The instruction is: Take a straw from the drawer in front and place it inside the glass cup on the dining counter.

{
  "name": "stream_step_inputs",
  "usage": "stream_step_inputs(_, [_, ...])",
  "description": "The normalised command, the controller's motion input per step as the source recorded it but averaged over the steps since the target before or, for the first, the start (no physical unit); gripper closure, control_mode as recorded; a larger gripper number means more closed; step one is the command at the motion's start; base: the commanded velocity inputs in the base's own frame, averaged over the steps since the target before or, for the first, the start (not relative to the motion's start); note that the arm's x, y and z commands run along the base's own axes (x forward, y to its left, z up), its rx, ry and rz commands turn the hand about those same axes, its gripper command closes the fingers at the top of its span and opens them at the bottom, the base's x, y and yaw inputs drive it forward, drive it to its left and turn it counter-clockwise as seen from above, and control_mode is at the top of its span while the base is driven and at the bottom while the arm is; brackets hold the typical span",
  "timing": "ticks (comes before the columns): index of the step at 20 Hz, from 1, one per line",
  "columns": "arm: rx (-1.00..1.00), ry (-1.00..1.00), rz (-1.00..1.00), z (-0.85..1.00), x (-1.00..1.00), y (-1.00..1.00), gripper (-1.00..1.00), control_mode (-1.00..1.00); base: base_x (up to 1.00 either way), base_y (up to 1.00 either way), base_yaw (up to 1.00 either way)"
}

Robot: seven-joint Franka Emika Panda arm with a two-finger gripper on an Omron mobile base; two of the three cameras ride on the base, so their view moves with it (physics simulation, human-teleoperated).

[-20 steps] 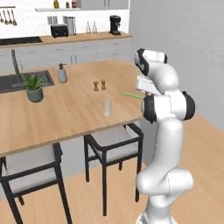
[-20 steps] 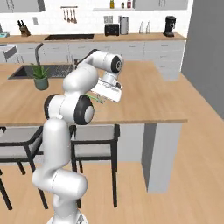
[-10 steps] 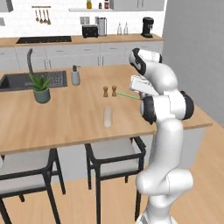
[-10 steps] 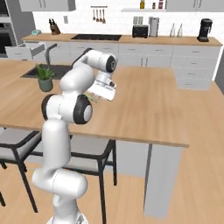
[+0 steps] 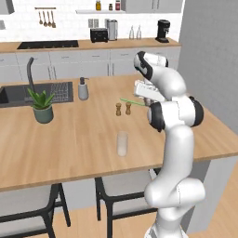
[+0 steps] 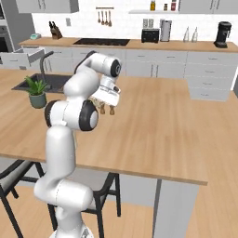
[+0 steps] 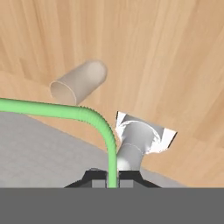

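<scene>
My gripper (image 7: 111,178) is shut on the bright green straw (image 7: 94,117), which rises from between the fingertips and bends off to the left. In the left base view the straw (image 5: 132,101) sticks out leftward from the gripper (image 5: 145,96), high over the wooden dining counter (image 5: 69,148). The clear glass cup (image 5: 122,143) stands near the counter's front edge, below and left of the gripper. From the hand it appears as a tilted tumbler (image 7: 81,81) beyond the straw. The drawer (image 6: 21,57) stands open at the far left.
Two small brown shakers (image 5: 123,109) stand just under the straw. A grey soap dispenser (image 5: 83,88), a potted plant (image 5: 42,107) and the dark sink (image 5: 28,93) with its faucet lie to the left. Chairs (image 5: 121,190) are tucked under the counter's front.
The base has driven, so the whole scene slides right in the left base view. The cup and shakers now sit closer to the arm. The straw stays gripped.
</scene>
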Motion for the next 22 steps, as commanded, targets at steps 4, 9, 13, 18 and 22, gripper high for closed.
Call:
stream_step_inputs(4, [-0.25,-0.24,0.02,0.49,0.0,0.04,1.0,-1.0,0.06,0.0,0.0])
stream_step_inputs(9, [-0.55,-0.57,0.01,0.67,-0.08,0.2,1.0,-1.0,0.0,0.0,0.0])
stream_step_inputs(13, [-0.59,-0.59,0.0,0.51,-0.15,0.15,1.0,-1.0,0.0,0.0,0.0])
stream_step_inputs(18, [-0.43,-0.48,0.0,0.29,-0.33,0.01,1.0,-1.0,0.0,0.0,0.0])
stream_step_inputs(22, [-0.28,-0.32,-0.03,0.05,-0.24,0.0,1.0,-1.0,0.0,0.0,0.0])
